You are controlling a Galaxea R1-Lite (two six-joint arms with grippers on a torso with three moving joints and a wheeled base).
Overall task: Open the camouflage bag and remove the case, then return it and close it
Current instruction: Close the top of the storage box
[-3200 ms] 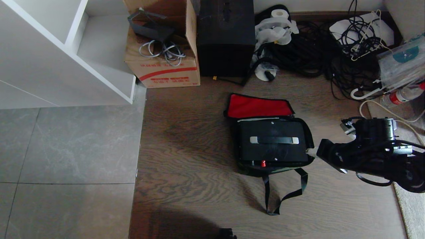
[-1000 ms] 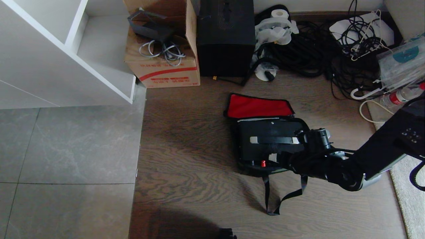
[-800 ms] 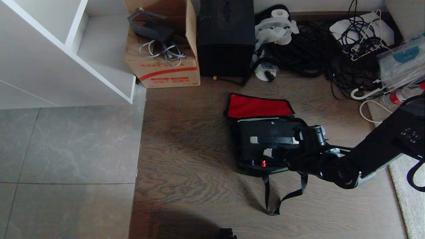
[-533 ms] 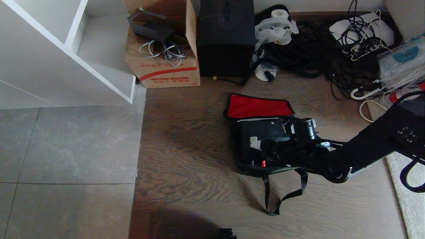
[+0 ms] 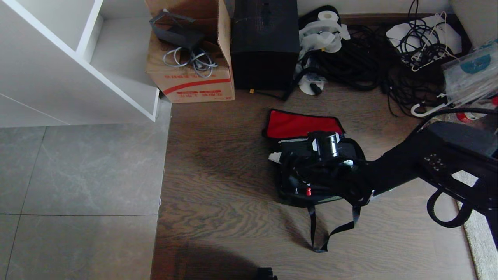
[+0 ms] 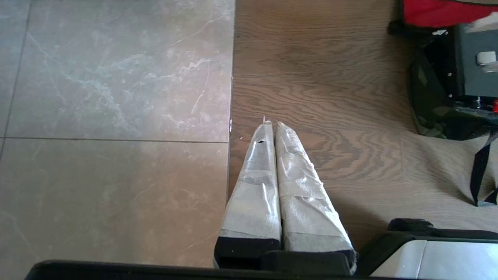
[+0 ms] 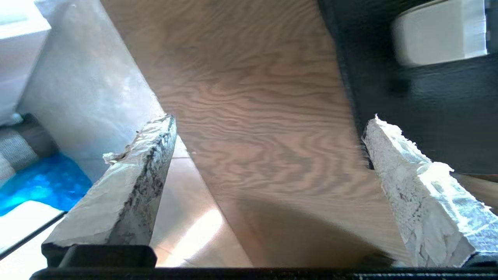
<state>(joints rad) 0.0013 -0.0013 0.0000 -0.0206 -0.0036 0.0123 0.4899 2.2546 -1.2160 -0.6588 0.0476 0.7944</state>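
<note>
The camouflage bag (image 5: pixel 311 200) lies open on the wood floor, its red lid lining (image 5: pixel 301 124) folded back. The black case (image 5: pixel 295 149) rests inside it; its small red latch (image 5: pixel 308 191) shows at the near edge, and the handle is hidden under my right arm. My right gripper (image 5: pixel 281 171) hangs over the bag's left end, pointing left, open and empty. In the right wrist view the right gripper (image 7: pixel 271 120) frames only bare floor. My left gripper (image 6: pixel 274 125) is parked, shut, over the seam between tile and wood, with the bag (image 6: pixel 424 89) and case (image 6: pixel 476 74) off to its side.
A red-striped cardboard box (image 5: pixel 192 83) and a tall black box (image 5: pixel 264 50) stand behind the bag. Tangled cables (image 5: pixel 389 58) fill the back right. A white shelf unit (image 5: pixel 78 66) is at the back left. The bag's black straps (image 5: pixel 330 229) trail toward me.
My right arm has swung left from the bag's right side across the case to its left end, and the wrist has turned. The gripper stayed open. The bag and case have not moved.
</note>
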